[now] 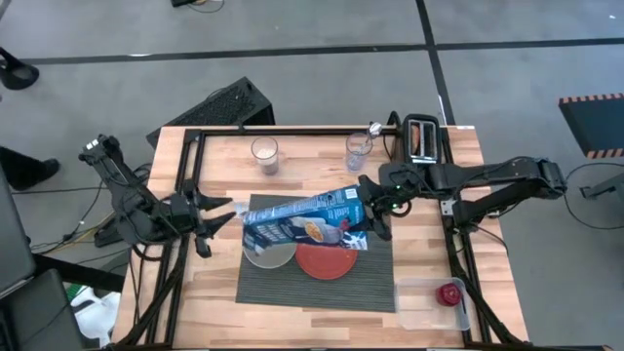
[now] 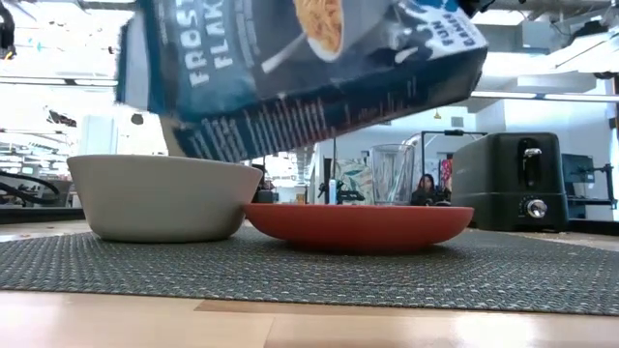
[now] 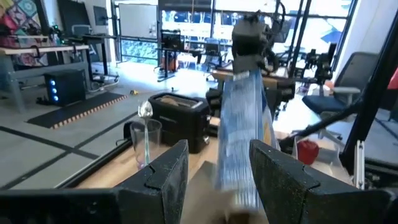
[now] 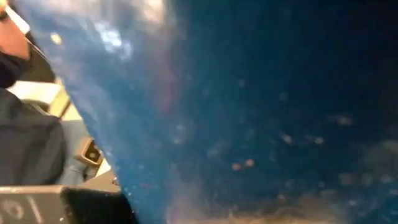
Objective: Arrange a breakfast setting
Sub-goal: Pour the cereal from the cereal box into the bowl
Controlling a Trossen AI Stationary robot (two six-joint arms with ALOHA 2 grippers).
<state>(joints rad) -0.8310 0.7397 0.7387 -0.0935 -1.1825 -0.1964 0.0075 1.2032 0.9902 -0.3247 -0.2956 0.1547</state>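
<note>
A blue cereal box (image 1: 302, 219) hangs lengthwise over the dark ribbed placemat (image 1: 317, 283), with my right gripper (image 1: 372, 207) shut on its right end. Its lower left end is above the pale grey bowl (image 1: 267, 255), which sits on the mat beside the red-orange plate (image 1: 327, 261). My left gripper (image 1: 230, 216) is open and level, just off the box's left end (image 3: 239, 149). A metal spoon (image 3: 144, 112) stands in a glass (image 1: 358, 151). The small red item (image 1: 449, 292) lies in a clear tub at the near right. My left gripper has its fingertips (image 3: 171, 177) just short of the box's near end. My right gripper holds the box by its right end (image 1: 357, 203), coming from the table's right and slanting down. The box is lifted clear and tilted, its left end (image 2: 193, 135) lowest, above the bowl (image 2: 155, 198).
A black toaster (image 1: 422, 136) stands at the far right, and a second glass (image 1: 264, 153) at the far middle. Black frame rails (image 1: 185, 185) run along the table's left and right sides.
</note>
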